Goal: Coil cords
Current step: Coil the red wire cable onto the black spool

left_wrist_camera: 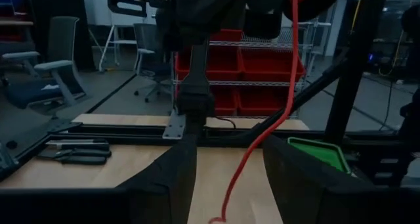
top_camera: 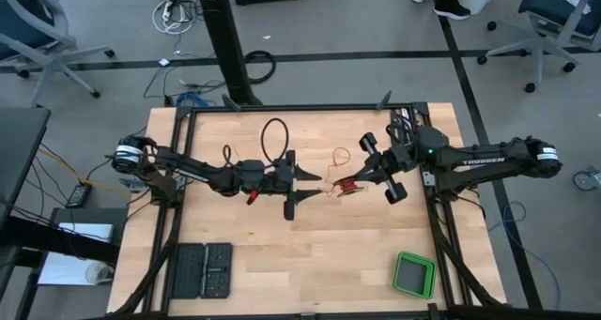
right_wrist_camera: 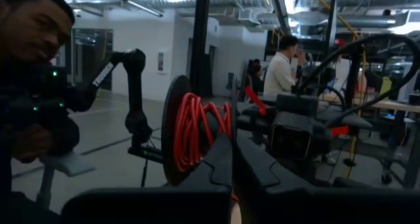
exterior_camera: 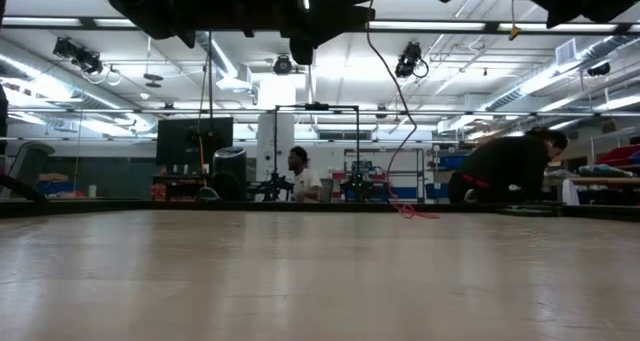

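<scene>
The thin red-orange cord is partly wound on a dark spool, which my right gripper holds above the middle of the table. A free length hangs from the spool down to the table, where a small loop lies. My left gripper is open, just left of the spool and pointing at it. In the left wrist view the cord runs down between its two fingers; whether it touches them does not show. The cord's dark end piece is not visible. My right gripper pinches the spool between its two fingers at the thin edge of one flange, beside the wound cord. The fingers come level from the table's right side. The spool is lifted clear of the table, and the cord hangs slack below it.
A green box stands at the near right and a black tool case at the near left. A black cable loop rises behind my left arm. Dark frame rails edge the table. People are in the room behind.
</scene>
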Robot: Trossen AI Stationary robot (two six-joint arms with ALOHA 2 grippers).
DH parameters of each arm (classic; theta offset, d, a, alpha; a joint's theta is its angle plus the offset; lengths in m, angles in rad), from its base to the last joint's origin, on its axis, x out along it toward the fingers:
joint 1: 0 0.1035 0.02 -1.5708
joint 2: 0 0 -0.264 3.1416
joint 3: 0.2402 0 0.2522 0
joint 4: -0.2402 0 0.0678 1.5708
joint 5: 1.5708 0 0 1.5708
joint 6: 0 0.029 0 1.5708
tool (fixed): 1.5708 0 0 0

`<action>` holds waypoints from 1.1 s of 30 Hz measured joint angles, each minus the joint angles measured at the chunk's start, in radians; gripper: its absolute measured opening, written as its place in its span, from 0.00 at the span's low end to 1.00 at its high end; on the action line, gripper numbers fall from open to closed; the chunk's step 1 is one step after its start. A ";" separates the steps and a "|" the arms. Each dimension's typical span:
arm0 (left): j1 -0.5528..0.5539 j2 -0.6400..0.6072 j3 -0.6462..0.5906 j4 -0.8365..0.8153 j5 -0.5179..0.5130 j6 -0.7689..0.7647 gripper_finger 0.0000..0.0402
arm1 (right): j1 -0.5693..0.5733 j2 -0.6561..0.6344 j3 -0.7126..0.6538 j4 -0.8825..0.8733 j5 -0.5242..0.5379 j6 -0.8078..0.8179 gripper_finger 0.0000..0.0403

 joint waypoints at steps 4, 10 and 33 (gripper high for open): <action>0.000 0.000 0.000 0.000 0.000 -0.014 0.44 | 0.000 0.000 0.000 0.012 -0.008 0.002 0.00; 0.000 0.003 0.000 0.006 -0.001 -0.013 0.44 | 0.001 0.004 0.000 0.014 -0.017 -0.001 0.00; 0.006 0.095 0.000 0.083 -0.022 0.018 0.44 | -0.039 0.017 0.000 -0.338 -0.021 -0.050 0.00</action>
